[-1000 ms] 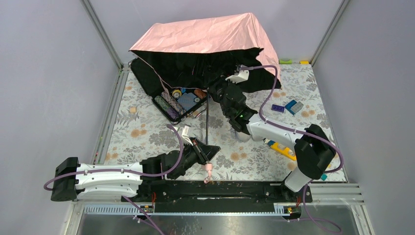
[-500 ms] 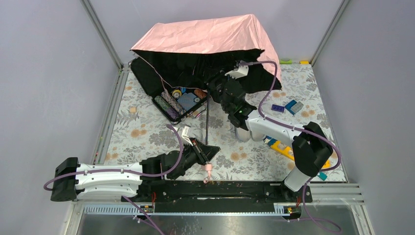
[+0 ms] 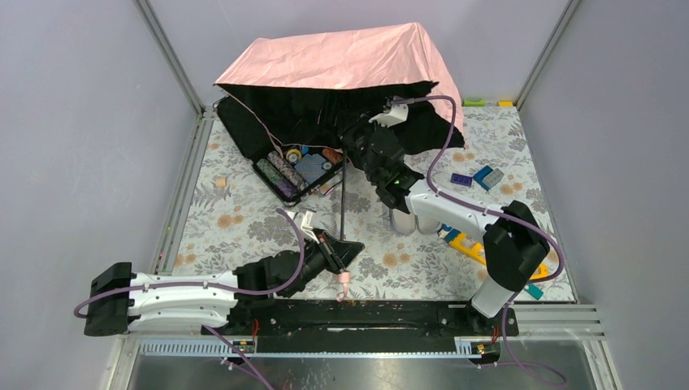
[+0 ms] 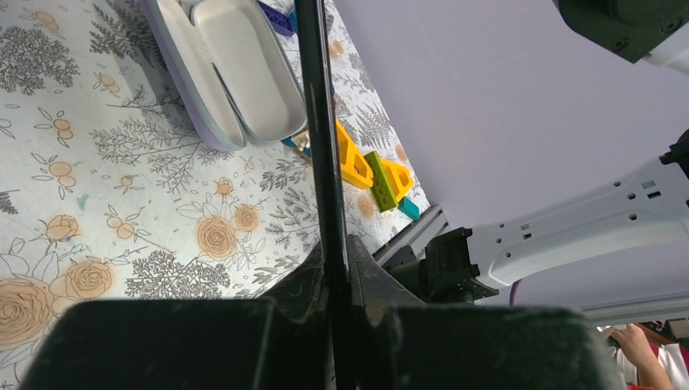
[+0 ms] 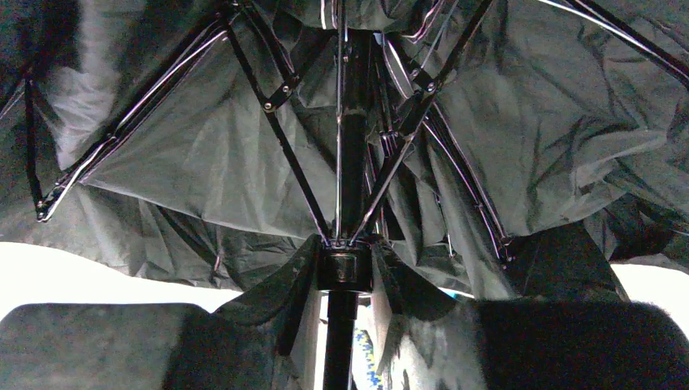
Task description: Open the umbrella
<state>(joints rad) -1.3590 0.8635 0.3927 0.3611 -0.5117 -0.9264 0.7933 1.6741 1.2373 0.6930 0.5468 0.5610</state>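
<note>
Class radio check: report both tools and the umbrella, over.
Left tool shut on umbrella shaft. Right tool gripping runner. Canopy partly spread, overhanging black case.

Pale pink umbrella [image 3: 341,57] with black underside, black shaft [image 3: 344,195], pink handle [image 3: 344,281]; grey-and-tan floral tablecloth [image 3: 227,219].

The umbrella [image 3: 341,61] canopy and black case [image 3: 242,134] block the far table [image 3: 219,227]; its left side lies free; toy bricks [image 3: 487,176] dot the right.

Floral-clothed table [image 3: 244,219] — black case [image 3: 248,138], lilac-grey sleeve [image 4: 244,81], coloured blocks [image 3: 487,176] on it.
</note>
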